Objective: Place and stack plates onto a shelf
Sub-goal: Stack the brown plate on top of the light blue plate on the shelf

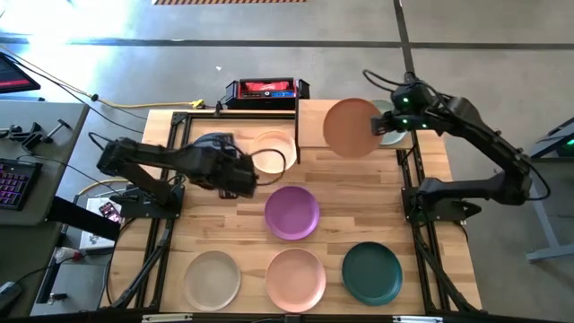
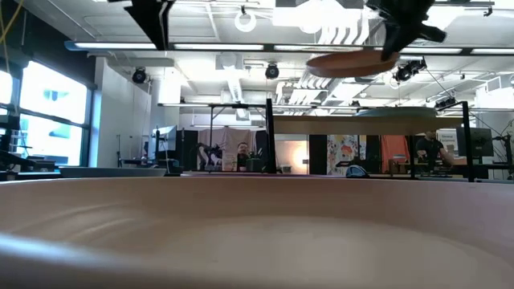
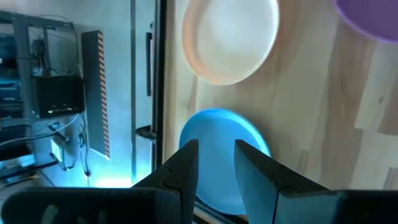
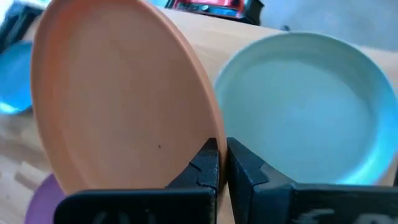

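An orange plate (image 1: 352,127) hangs over the light-wood shelf (image 1: 311,124) at the table's far right, with my right gripper (image 4: 222,155) shut on it. Beside it, a pale green plate (image 4: 305,112) lies on the shelf. My left gripper (image 3: 216,152) stands open at the far left, above a blue plate (image 3: 217,134) that lies flat on the table; nothing is between its fingers. A peach plate (image 1: 273,151) and a purple plate (image 1: 291,213) lie at mid-table. My right gripper pinches the orange plate's rim (image 4: 208,134) between its two fingers, one on the inner face and one behind it. The fingers slant down from the table's right side. The plate (image 2: 353,61) is lifted clear above the shelf, close to level.
A beige plate (image 1: 213,276), a pink plate (image 1: 296,278) and a dark teal plate (image 1: 372,272) lie in a row along the near edge. A red-and-black box (image 1: 266,90) sits beyond the far edge. Black frame rails (image 1: 418,233) run along both sides of the table.
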Robot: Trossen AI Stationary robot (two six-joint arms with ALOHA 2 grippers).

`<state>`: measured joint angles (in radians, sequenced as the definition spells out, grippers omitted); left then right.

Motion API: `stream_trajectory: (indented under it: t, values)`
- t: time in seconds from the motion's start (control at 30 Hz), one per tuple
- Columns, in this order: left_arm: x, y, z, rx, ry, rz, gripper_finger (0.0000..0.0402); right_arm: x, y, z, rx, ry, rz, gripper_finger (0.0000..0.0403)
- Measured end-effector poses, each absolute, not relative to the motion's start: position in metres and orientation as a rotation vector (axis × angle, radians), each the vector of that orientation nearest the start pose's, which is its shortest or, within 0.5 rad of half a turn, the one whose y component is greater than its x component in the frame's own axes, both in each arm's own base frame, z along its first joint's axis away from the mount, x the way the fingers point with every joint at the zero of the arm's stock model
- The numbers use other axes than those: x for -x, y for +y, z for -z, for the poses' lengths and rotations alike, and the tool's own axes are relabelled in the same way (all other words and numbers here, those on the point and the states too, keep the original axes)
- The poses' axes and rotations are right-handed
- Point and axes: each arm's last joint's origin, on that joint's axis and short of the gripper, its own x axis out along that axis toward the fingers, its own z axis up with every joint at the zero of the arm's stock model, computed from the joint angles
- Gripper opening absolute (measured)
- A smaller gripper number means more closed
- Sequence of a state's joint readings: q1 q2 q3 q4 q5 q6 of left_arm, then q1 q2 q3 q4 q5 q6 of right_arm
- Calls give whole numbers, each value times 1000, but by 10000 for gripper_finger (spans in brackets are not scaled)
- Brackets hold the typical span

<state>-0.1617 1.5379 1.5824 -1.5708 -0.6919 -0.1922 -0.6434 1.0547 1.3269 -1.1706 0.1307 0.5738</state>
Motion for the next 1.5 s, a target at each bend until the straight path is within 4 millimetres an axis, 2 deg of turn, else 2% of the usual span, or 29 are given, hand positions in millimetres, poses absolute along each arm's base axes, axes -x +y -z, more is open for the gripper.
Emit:
stream_trajectory:
  t: [0.27, 0.4, 0.53, 0.77, 1.07, 1.27, 1.37, 1.5]
  values:
    - [-207, -4, -377, -361, 1215, -618, 91, -104, -101, -380, -865, 531, 1086, 0]
    - [-184, 0, -381, -315, 1163, -643, 91, -93, -101, -380, -923, 501, 1154, 0]
    - [-171, 2, -379, -293, 1122, -644, 91, -85, -104, -378, -975, 486, 1232, 0]
    - [-160, 3, -367, -280, 1118, -652, 91, -73, -113, -378, -1035, 438, 1331, 0]
    - [-152, 3, -349, -302, 1167, -652, 91, -65, -119, -375, -1085, 416, 1324, 0]
    - [-149, 4, -343, -308, 1180, -651, 91, -66, -117, -338, -1167, 366, 1282, 0]
    - [-147, 4, -344, -306, 1179, -647, 91, -64, -113, -325, -1200, 288, 1276, 0]
    - [-146, 4, -344, -328, 1186, -630, 91, -60, -109, -311, -1243, 266, 1320, 0]
